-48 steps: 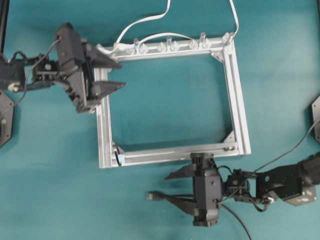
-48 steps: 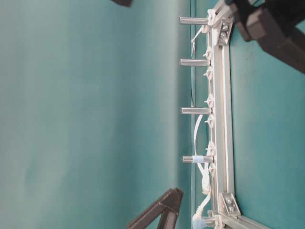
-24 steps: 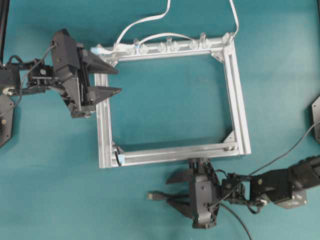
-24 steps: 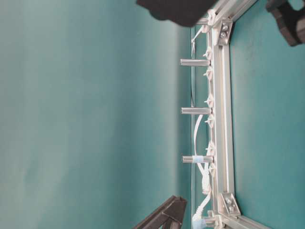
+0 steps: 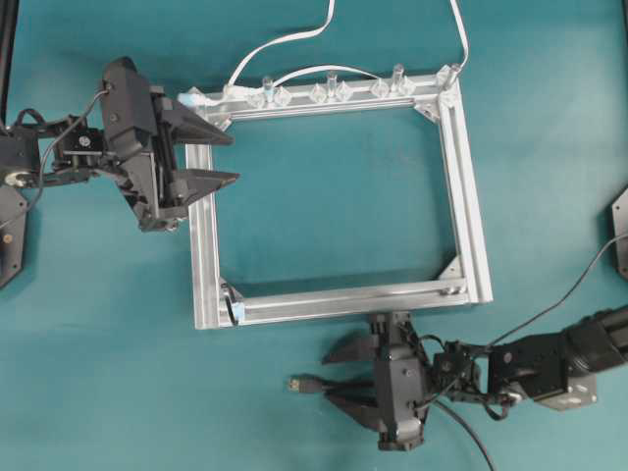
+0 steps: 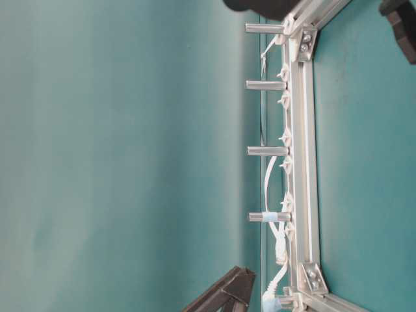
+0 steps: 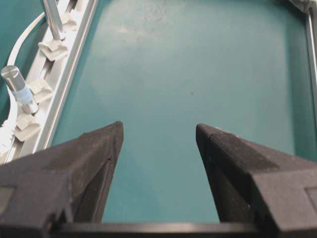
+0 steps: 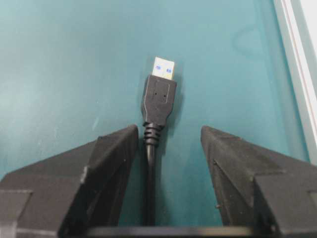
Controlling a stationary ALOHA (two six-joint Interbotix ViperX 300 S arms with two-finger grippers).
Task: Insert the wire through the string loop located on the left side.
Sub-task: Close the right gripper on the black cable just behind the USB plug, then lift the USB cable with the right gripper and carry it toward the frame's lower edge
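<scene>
- Teal tabletop (image 5: 324,216) fills every view and carries a silver frame (image 5: 461,196).
- Near the bottom edge of the overhead view, the wire (image 8: 157,101) lies flat on the tabletop, its plug with the metallic tip pointing left, just off the frame's near rail.
- Its black cable runs back between the spread jaws of the right end effector (image 5: 345,375), which straddles it released, neither finger touching it in the wrist view.
- The string loop (image 5: 231,304) shows as a thin dark strand at the frame's near-left corner bracket, well apart from the plug.
- At the frame's far-left corner the left end effector (image 5: 224,157) hangs released, jaws wide, holding nothing.
- A white cable (image 5: 285,41) runs along the far rail past upright pegs (image 6: 266,151).
</scene>
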